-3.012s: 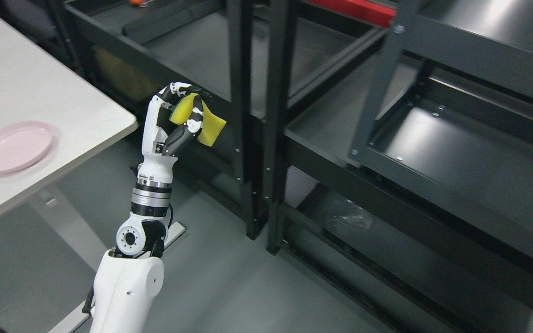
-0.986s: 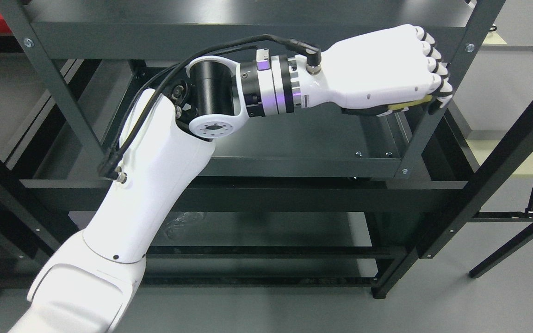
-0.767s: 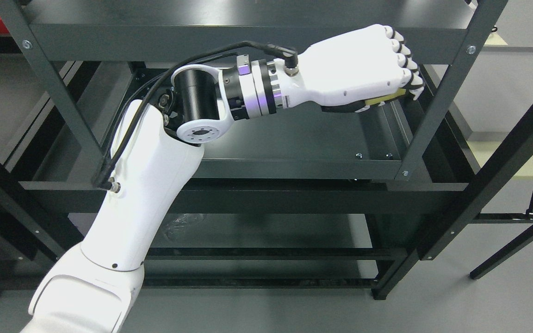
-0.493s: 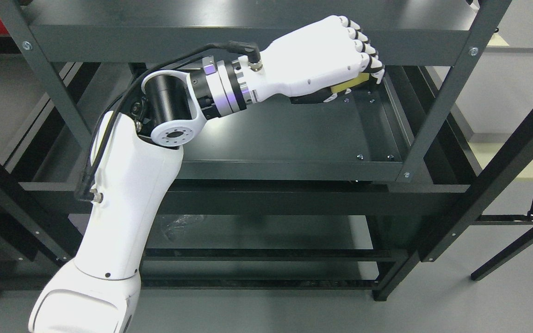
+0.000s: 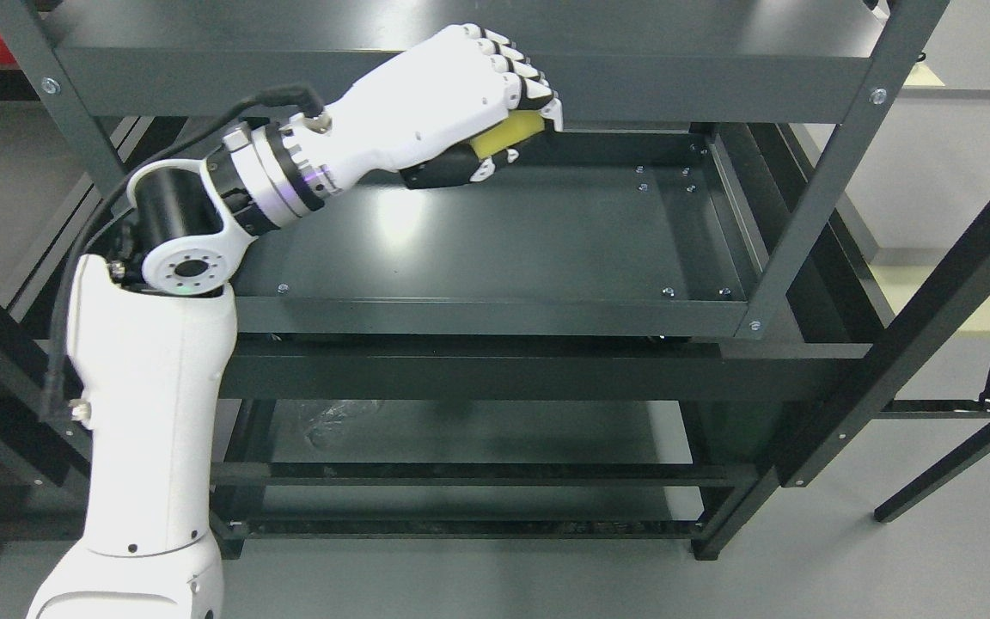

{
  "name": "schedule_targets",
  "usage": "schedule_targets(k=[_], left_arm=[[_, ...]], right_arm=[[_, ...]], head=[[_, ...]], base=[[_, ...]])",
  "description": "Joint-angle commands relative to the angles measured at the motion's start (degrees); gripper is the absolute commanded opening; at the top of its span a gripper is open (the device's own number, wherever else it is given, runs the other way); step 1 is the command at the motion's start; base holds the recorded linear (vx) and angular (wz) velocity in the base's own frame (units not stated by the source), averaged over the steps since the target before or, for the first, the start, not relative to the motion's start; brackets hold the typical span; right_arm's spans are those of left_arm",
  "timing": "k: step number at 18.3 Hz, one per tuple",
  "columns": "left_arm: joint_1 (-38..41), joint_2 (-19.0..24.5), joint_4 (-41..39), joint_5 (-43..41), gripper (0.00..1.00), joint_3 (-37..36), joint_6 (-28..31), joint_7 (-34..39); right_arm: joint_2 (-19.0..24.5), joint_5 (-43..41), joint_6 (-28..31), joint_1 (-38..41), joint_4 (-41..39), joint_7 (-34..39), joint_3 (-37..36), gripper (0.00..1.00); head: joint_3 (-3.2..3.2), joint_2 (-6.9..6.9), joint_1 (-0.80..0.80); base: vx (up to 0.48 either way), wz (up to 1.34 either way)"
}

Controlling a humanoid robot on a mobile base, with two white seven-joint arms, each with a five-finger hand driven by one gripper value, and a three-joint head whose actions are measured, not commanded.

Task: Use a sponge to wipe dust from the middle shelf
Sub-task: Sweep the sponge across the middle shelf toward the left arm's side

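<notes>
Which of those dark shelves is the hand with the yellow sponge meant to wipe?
The middle shelf: the left hand holds the sponge out in front of the top shelf's front edge and above the bottom shelf.

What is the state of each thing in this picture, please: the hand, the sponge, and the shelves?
Left robot hand: fingers curled, gripping the sponge.
Yellow sponge: held in the hand, in front of the shelves.
Middle shelf: bare.
Bottom shelf: holds something crumpled and clear, too dim to identify.
</notes>
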Motion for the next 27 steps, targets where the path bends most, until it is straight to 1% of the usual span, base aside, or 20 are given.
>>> schedule_targets(k=[1,7,11,13,14,16,17,18,19,20,21,22,23,24,26,27], left_arm=[[6.1,12.6,-3.6,9.3,0.01,15.2,0.0,-0.3],[15.3,20.5,-3.2,16.4,0.02,25.6,0.0,-0.3],[15.4,22.4,-2.1,19.0,0.02,30.9,0.0,0.1],[13.7,21.7,-2.4,23.1,0.01,30.4,0.0,0.5],[10.5,21.4,-2.7,24.3,0.01,29.5,0.0,0.6],[2.8,19.4,-2.7,24.3,0.01,24.5,0.0,0.7],[-1.7,17.1,-2.7,24.1,0.0,20.0,0.0,0.6],[-4.7,14.4,-2.7,23.4,0.0,16.2,0.0,0.6],[-7.2,9.0,-2.5,22.1,0.0,12.2,0.0,0.6],[-8.4,-0.1,-2.3,20.7,0.0,8.2,0.0,0.6],[-8.5,-3.7,-2.2,18.3,0.0,6.2,0.0,0.5],[-8.4,-3.7,-1.7,14.2,0.0,3.3,0.0,1.3],[-8.6,-3.7,-0.3,11.0,0.0,-2.0,0.0,4.8],[-8.6,-3.7,1.0,7.1,0.0,-7.8,0.0,11.0],[-8.6,-3.7,1.7,-2.9,0.0,-14.8,0.0,19.0],[-8.6,-3.7,1.9,-4.0,0.0,-19.4,0.0,22.5]], right_arm=[[-1.0,0.0,0.0,0.0,-1.0,0.0,0.0,1.0],[-1.0,0.0,0.0,0.0,-1.0,0.0,0.0,1.0],[-1.0,0.0,0.0,0.0,-1.0,0.0,0.0,1.0],[-1.0,0.0,0.0,0.0,-1.0,0.0,0.0,1.0],[-1.0,0.0,0.0,0.0,-1.0,0.0,0.0,1.0],[-1.0,0.0,0.0,0.0,-1.0,0.0,0.0,1.0],[-1.0,0.0,0.0,0.0,-1.0,0.0,0.0,1.0],[-1.0,0.0,0.0,0.0,-1.0,0.0,0.0,1.0],[-1.0,0.0,0.0,0.0,-1.0,0.0,0.0,1.0],[-1.0,0.0,0.0,0.0,-1.0,0.0,0.0,1.0],[-1.0,0.0,0.0,0.0,-1.0,0.0,0.0,1.0],[-1.0,0.0,0.0,0.0,-1.0,0.0,0.0,1.0],[-1.0,0.0,0.0,0.0,-1.0,0.0,0.0,1.0],[-1.0,0.0,0.0,0.0,-1.0,0.0,0.0,1.0],[-1.0,0.0,0.0,0.0,-1.0,0.0,0.0,1.0],[-1.0,0.0,0.0,0.0,-1.0,0.0,0.0,1.0]], head=[[0.0,0.0,0.0],[0.0,0.0,0.0],[0.0,0.0,0.0],[0.0,0.0,0.0],[0.0,0.0,0.0],[0.0,0.0,0.0],[0.0,0.0,0.0],[0.0,0.0,0.0],[0.0,0.0,0.0],[0.0,0.0,0.0],[0.0,0.0,0.0],[0.0,0.0,0.0],[0.0,0.0,0.0],[0.0,0.0,0.0],[0.0,0.0,0.0],[0.0,0.0,0.0]], base=[[0.0,0.0],[0.0,0.0],[0.0,0.0],[0.0,0.0],[0.0,0.0],[0.0,0.0],[0.0,0.0],[0.0,0.0],[0.0,0.0],[0.0,0.0],[0.0,0.0],[0.0,0.0],[0.0,0.0],[0.0,0.0],[0.0,-0.01],[0.0,0.0]])
